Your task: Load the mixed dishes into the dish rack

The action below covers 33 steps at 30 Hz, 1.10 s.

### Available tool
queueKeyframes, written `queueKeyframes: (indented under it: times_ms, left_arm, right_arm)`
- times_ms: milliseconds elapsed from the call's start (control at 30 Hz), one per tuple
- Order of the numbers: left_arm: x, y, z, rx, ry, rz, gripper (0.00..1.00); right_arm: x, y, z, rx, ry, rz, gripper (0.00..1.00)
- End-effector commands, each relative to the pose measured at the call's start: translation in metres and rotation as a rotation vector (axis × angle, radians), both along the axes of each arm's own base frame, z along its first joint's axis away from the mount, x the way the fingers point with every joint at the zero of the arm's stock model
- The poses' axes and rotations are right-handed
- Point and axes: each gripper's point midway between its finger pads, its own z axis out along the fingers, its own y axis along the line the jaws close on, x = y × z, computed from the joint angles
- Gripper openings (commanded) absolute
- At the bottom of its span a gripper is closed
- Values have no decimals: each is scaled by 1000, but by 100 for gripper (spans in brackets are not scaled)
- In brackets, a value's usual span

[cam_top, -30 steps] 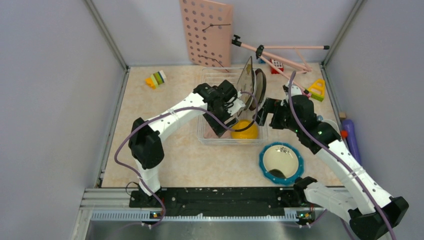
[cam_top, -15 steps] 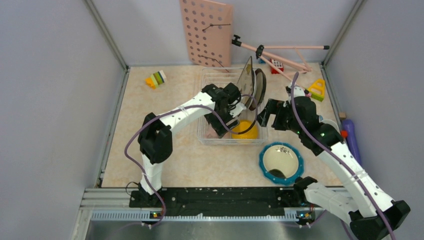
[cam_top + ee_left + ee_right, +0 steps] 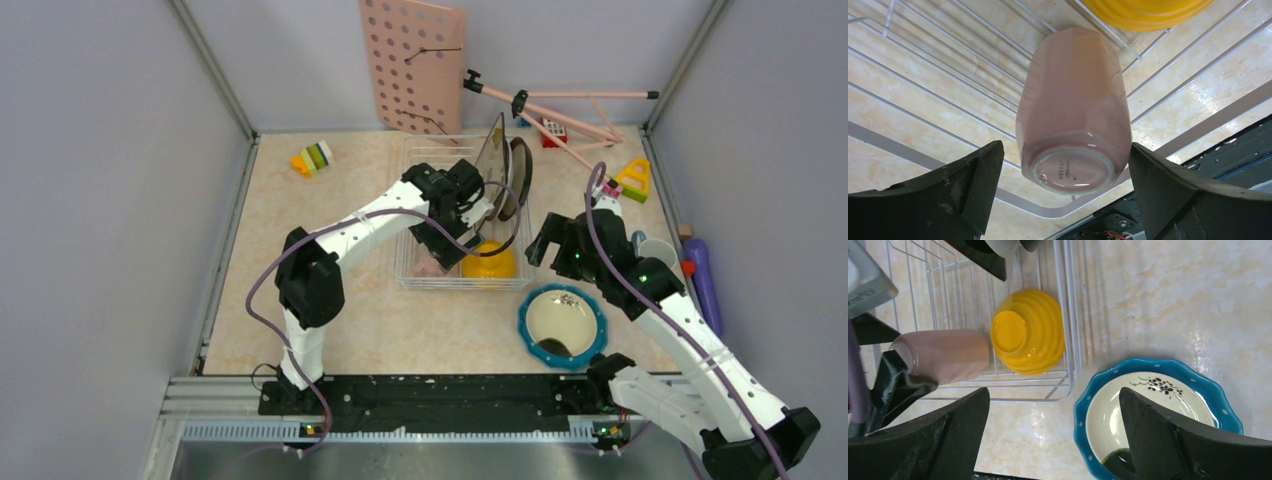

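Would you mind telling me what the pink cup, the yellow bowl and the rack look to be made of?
Pink cup: likely glazed ceramic; glossy highlights, unglazed-looking foot ring with a printed mark.
Yellow-orange bowl: glossy, ribbed; glazed ceramic or hard plastic, hard to tell.
Dish rack: thin white rods, probably coated metal wire.

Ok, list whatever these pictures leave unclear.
Cup: top view, mostly under the left arm.
Square plate and round plate: top view, at a slant, faces only partly seen.
Dish: right wrist view, cut by the bottom edge and right tool; dark patch inside unidentifiable.
Pale round thing: top view, half behind the right arm; kind unclear.
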Motion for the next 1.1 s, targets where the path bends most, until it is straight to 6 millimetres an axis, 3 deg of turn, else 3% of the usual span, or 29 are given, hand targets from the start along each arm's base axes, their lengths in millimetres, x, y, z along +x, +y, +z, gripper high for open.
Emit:
queueKeyframes:
  times_ms: [0, 133, 333, 467, 600, 733, 867, 1067]
  left_arm:
    - [4, 0, 26, -42, -69, 24, 98]
    - [19, -6, 48, -128, -167, 81, 98]
    - [42, -17, 108, -359, -369, 160, 98]
    - [41, -22, 155, -583, -525, 175, 98]
    - [31, -3, 182, -702, -636, 219, 98]
    - [17, 25, 195, -776, -695, 311, 98]
    - [2, 47, 187, -828, -722, 375, 98]
    - [-16, 75, 179, -830, -751, 418, 98]
  right_arm:
    - [-8, -12, -4, 3, 7, -63, 99]
    - [-22, -17, -26, 12, 81, -100, 99]
    - [-48, -34, -68, 19, 238, -273, 99]
    - [-65, -50, -86, -46, 362, -394, 99]
    - [-84, -68, -95, -106, 438, -497, 97]
    - [-99, -72, -113, -70, 461, -549, 96]
    - [-114, -68, -138, -57, 540, -550, 94]
    - [-122, -68, -154, -58, 576, -563, 93]
